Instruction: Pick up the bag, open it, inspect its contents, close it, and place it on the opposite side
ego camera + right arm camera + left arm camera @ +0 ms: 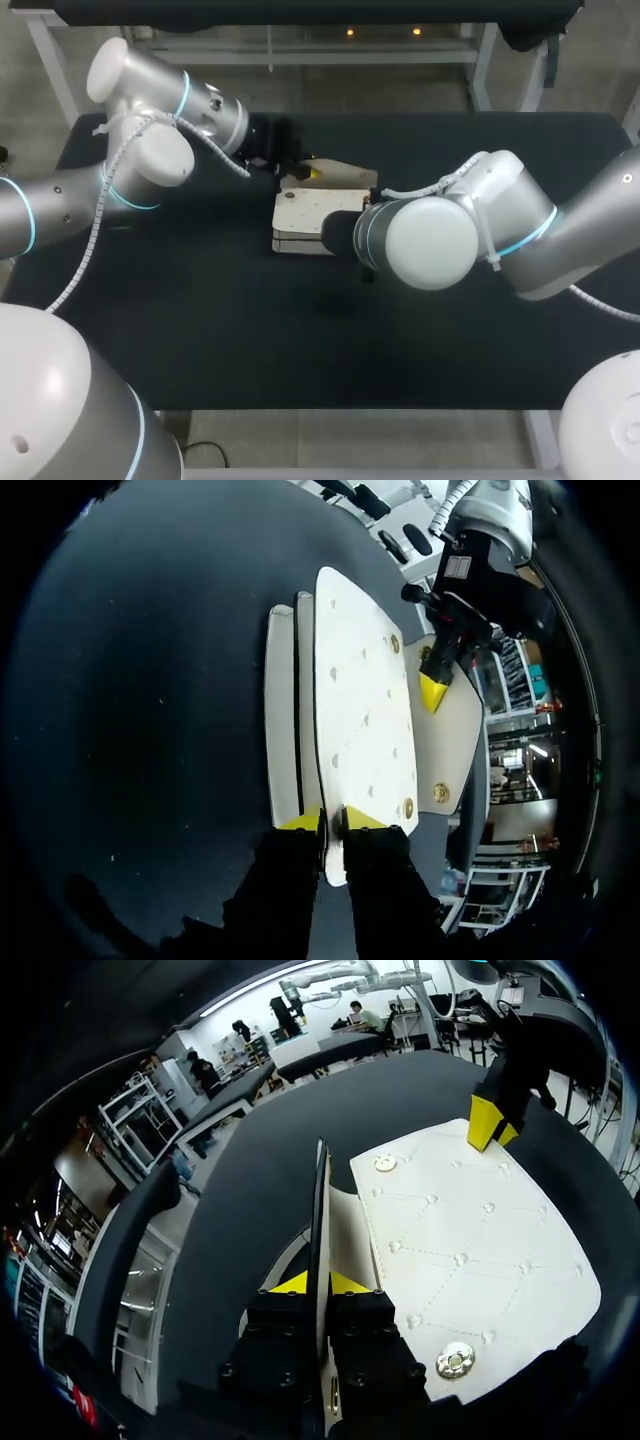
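The bag (pixel 300 215) lies flat near the middle of the dark table (pixel 200 330). It is a cream, quilted thing with small round metal snaps. In the head view its longer side seems to run across the table from one arm towards the other, though it looks nearly square from up there, so I would not swear to it. Its flap (pixel 345 178) is lifted off the body and opens out towards the far edge of the table.

The left gripper (pixel 318 1283) has its yellow tips nearly together, with only the thin edge of the flap between them. From that wrist the flap is seen edge-on, a narrow pale line running straight out ahead of the fingers. The quilted panel (pixel 470 1260) spreads out beside it.

The right gripper (pixel 325 820) comes in from the opposite side, and its fingers are just as narrow, pinching the near edge of the top quilted panel from both faces. The bag's layers run lengthwise away from those fingers, stacked one beside the other. The flap (pixel 455 730) stands off to the side beyond them, with the other arm's yellow tip on it.

In the head view the right arm's wrist covers its own fingers and the bag's nearer end.
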